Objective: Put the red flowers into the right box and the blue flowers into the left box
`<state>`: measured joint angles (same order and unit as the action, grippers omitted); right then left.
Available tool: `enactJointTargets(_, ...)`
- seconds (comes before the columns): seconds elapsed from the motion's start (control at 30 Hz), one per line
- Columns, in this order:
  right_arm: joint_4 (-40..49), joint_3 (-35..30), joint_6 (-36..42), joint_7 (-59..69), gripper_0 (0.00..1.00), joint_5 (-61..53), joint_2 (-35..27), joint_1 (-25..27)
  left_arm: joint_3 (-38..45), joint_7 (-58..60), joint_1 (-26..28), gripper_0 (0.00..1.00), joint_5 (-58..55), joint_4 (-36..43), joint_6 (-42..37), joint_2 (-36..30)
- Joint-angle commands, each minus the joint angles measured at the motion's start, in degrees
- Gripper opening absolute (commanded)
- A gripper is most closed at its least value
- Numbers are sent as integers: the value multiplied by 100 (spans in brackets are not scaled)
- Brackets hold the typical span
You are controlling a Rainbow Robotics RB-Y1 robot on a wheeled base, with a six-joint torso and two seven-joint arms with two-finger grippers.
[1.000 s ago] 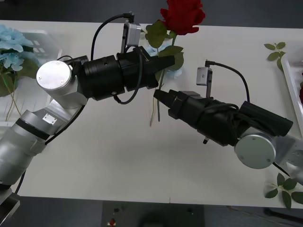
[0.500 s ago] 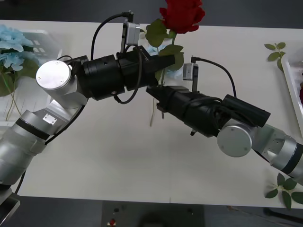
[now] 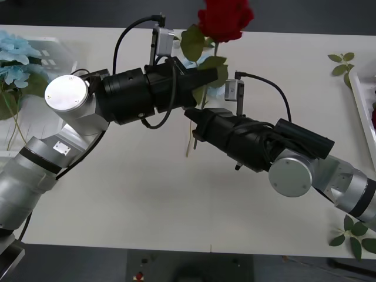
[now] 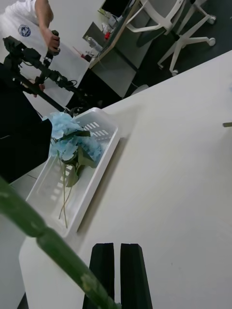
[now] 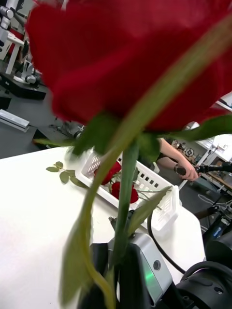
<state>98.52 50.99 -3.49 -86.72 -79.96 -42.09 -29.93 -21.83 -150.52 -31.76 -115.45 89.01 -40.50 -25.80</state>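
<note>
The left gripper holds a deep-red artificial rose on a thin green stem upright, its black fingers pinching the stem partway down so the bloom stands above them and the stem's tail hangs below. The right gripper sits just beside and below it, its black fingers closed on the stem; the stem runs into the gap between them in the right wrist view.

This looks like a handover, and the risk is plain: the closed right fingers could pull the thin stem aside, tilting the rose or twisting it in the left grip. They need to keep hold of the stem when the left lets go, or the rose falls to the white table.

The white slotted right box, already holding red blooms, lies well away to the right gripper's far side. The shallow white left box holds pale-blue fluffy flowers. Loose green leaf sprigs lie near the right box, not in the way.
</note>
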Motion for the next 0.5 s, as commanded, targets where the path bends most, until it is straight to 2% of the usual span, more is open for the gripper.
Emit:
enactJointTargets(0.03, 44, -54, -47, -38, 0, -2, -27, -101, 65, -144, -14, 86, -144, 222, 16, 14)
enactJointTargets(0.1, 44, -62, -73, -38, 0, -11, -27, -101, 65, -144, -14, 95, -162, 213, 16, 14)
enactJointTargets(0.27, 44, -62, -99, -29, 0, -19, -45, -92, 65, -153, -14, 100, -197, 213, 16, 14)
enactJointTargets(0.43, 97, -54, -99, -12, 0, -46, -150, -101, 74, -162, -5, 100, -197, 213, 16, 14)
enactJointTargets(0.5, 387, -62, -64, 243, 0, -116, -555, -110, 74, -170, -5, 100, -197, 222, 16, 14)
